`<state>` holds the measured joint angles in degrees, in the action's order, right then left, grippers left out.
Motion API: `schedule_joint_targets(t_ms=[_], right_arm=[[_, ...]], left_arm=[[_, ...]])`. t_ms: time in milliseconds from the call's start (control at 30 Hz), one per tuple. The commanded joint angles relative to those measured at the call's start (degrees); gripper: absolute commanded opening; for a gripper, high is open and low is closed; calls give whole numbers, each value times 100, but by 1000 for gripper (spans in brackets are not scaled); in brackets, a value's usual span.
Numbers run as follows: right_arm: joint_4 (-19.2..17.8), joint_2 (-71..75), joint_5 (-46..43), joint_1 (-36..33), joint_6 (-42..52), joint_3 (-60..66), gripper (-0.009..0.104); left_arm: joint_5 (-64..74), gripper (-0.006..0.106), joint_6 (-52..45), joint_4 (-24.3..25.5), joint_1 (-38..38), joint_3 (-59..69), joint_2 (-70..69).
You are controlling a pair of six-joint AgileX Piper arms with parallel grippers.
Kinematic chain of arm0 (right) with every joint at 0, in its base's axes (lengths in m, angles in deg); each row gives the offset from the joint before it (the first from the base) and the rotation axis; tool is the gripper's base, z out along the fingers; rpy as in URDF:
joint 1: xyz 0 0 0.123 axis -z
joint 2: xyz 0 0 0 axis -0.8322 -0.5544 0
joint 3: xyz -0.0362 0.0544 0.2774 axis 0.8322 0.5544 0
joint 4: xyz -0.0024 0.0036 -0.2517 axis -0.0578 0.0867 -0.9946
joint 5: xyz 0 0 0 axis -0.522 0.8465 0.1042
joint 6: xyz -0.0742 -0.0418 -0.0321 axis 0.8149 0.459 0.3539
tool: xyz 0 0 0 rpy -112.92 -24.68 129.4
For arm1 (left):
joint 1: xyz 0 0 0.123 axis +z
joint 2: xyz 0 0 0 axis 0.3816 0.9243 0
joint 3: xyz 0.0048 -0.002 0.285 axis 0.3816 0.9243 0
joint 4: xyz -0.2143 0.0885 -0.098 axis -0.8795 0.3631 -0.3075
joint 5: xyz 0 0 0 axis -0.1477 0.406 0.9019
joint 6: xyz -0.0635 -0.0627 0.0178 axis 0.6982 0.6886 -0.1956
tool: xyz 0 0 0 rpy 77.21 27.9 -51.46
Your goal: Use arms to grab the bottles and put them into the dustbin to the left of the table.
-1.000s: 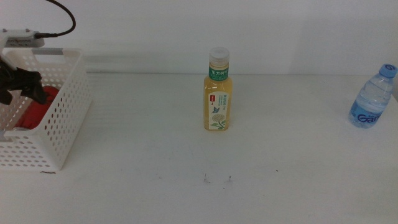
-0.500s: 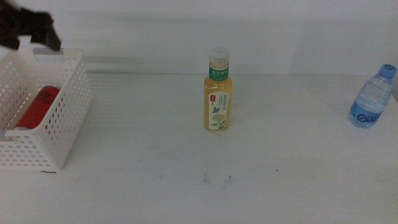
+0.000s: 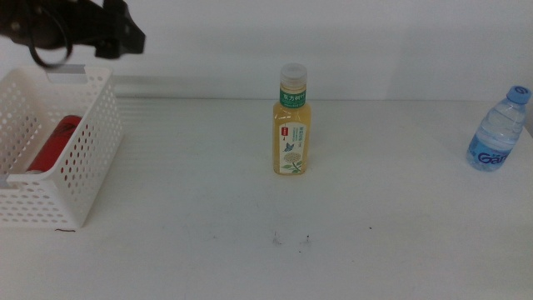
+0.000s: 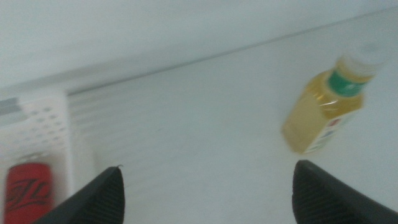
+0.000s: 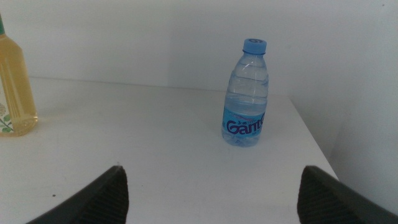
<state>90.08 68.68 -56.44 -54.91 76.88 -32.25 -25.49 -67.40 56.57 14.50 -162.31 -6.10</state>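
A: Bottles first, please. Where are all 3?

B: The red can [image 3: 52, 143] lies inside the dustbin [image 3: 92, 150], below the left gripper [image 3: 125, 37] and a little to the left of it in the middle view. The yellow tea bottle [image 3: 292, 125] stands upright on the table [image 3: 250, 208], well to the right of that gripper and lower. The water bottle [image 3: 498, 132] stands upright near the table's right edge, far from the left gripper.

A: And the left gripper itself?

B: It is up in the air, above the far right corner of the dustbin, dark and blurred, with a black cable [image 3: 46, 50] looping beside it. In its wrist view the 2 jaws stand wide apart with nothing between them, so it is open and holds nothing. Ahead of the jaws I see the red can [image 4: 28, 193] in the dustbin [image 4: 43, 124] on one side and the tea bottle [image 4: 326, 109] on the other side.

A: The right gripper?

B: It does not show in the middle view. In its own wrist view the jaws are also spread wide and empty. The water bottle [image 5: 246, 96] stands ahead of them, apart from both, and the tea bottle [image 5: 13, 93] is at the edge of that view.
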Motion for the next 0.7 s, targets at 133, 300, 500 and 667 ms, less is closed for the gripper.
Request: schedule_joint_targets(t_ms=[133, 300, 500, 667], right_arm=[[-39, 29, -53, 35, 34, 23, 93], [-39, 29, -53, 35, 34, 23, 93], [-39, 29, -53, 35, 34, 23, 93], [-39, 29, -53, 35, 34, 23, 93]], left_arm=[[-1528, 89, -583, -779, -521, 1427, -852], [-1581, 89, -613, -1074, -755, 2059, -1334], [-1380, 89, -695, -1009, -927, 2260, -1749], [-1686, 89, -670, -911, -927, 2488, -2078]])
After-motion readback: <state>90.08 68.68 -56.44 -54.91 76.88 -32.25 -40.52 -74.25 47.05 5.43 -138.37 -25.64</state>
